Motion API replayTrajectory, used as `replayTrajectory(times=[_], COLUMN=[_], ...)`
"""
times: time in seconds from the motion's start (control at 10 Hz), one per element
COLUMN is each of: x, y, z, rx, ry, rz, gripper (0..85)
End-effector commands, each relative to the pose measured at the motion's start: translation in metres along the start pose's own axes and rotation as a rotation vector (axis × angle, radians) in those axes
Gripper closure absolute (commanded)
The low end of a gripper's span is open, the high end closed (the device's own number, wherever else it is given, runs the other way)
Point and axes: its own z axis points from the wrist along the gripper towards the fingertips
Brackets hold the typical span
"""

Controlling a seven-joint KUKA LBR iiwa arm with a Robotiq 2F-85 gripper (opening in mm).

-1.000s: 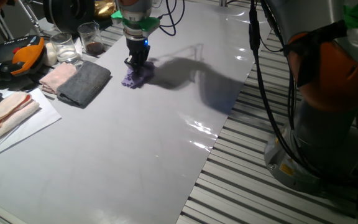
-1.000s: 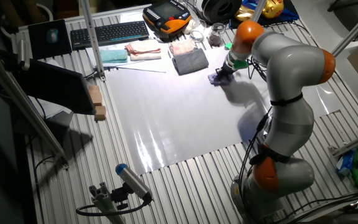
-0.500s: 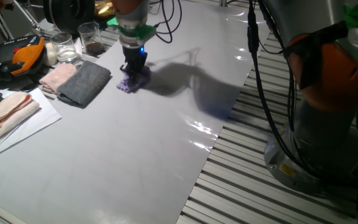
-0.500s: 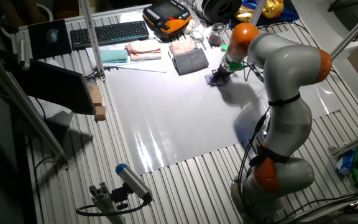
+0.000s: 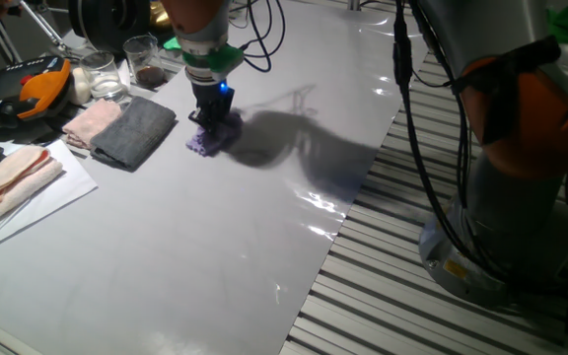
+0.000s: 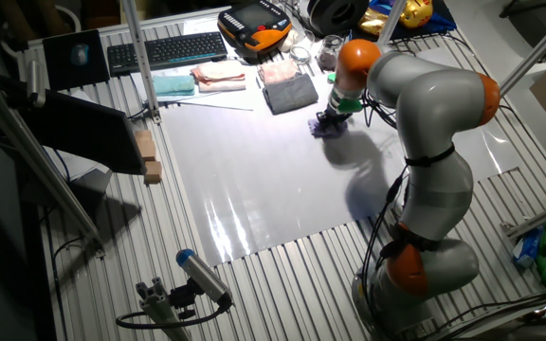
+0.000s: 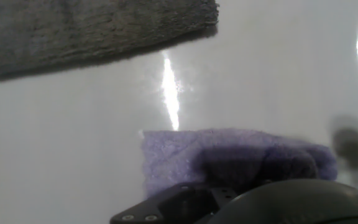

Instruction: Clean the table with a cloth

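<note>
The lavender cloth lies bunched on the pale grey-white table, close to the dark grey folded cloth. My gripper points straight down and presses on it, shut on the cloth. In the other fixed view the cloth shows under the gripper at the table's far side. In the hand view the purple cloth fills the lower middle, with the table beyond it; the black fingertips show at the bottom edge, in front of the cloth.
A dark grey folded cloth and a pale pink folded cloth lie just left of the gripper. Another pink cloth lies on paper. Glass jars stand behind. Slatted metal grating runs along the table's right edge.
My gripper has dragged the purple cloth a short way toward the front of the table.
</note>
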Motion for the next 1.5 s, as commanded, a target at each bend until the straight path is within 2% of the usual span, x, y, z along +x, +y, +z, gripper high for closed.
replayTrajectory(times=[0.0,0.2,0.3,0.6,0.9,1.0,1.1,1.3,1.4], x=[0.003,0.009,0.014,0.031,0.04,0.041,0.043,0.044,0.044], y=[0.002,0.004,0.006,0.024,0.037,0.038,0.042,0.051,0.054], z=[-0.002,-0.005,-0.007,-0.013,-0.015,-0.014,-0.013,-0.01,-0.005], rx=[0.005,0.002,-0.01,-0.011,-0.021,-0.026,-0.029,-0.015,-0.027], ry=[0.005,0.012,0.017,0.017,-0.016,-0.043,-0.057,-0.057,-0.062], rz=[0.002,0.007,0.017,0.048,0.025,-0.007,-0.015,-0.023,-0.022], gripper=[85.0,85.0,85.0,85.0,85.0,85.0,85.0,85.0,85.0])
